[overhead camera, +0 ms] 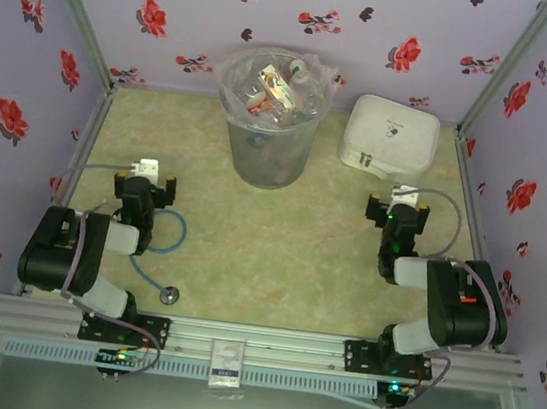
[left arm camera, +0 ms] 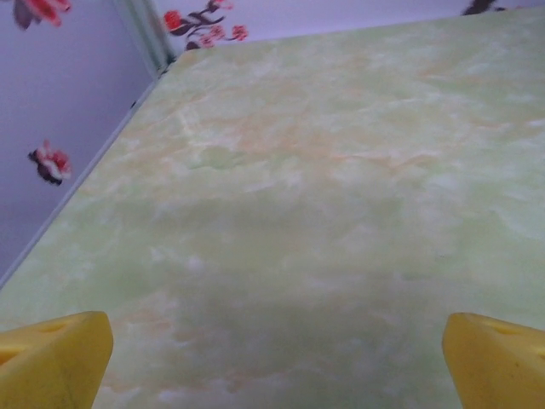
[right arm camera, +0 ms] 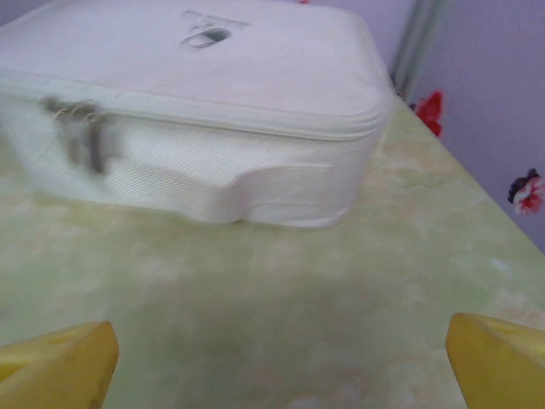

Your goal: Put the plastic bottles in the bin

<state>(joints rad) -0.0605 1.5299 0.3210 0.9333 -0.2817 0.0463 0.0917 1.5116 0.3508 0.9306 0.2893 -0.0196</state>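
Tall translucent grey-white round bin (overhead camera: pixel 264 158), tapered, standing upright at the far middle of the table (overhead camera: pixel 277 255), clear bag lining folded over its rim, clear plastic bottles (overhead camera: pixel 271 91) heaped inside, red and white labels visible

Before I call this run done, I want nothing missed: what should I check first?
1. Plastic bottles in the bin: ok, several lie inside it.
2. Bin upright: ok.
3. Left gripper: ok, fingers open, nothing between.
4. Right gripper: ok, open, empty, facing the white case.
5. Loose bottles on the table: ok from above; behind the bin is hidden.
6. Stethoscope away from the left arm: cannot tell, its tube runs close beside it.
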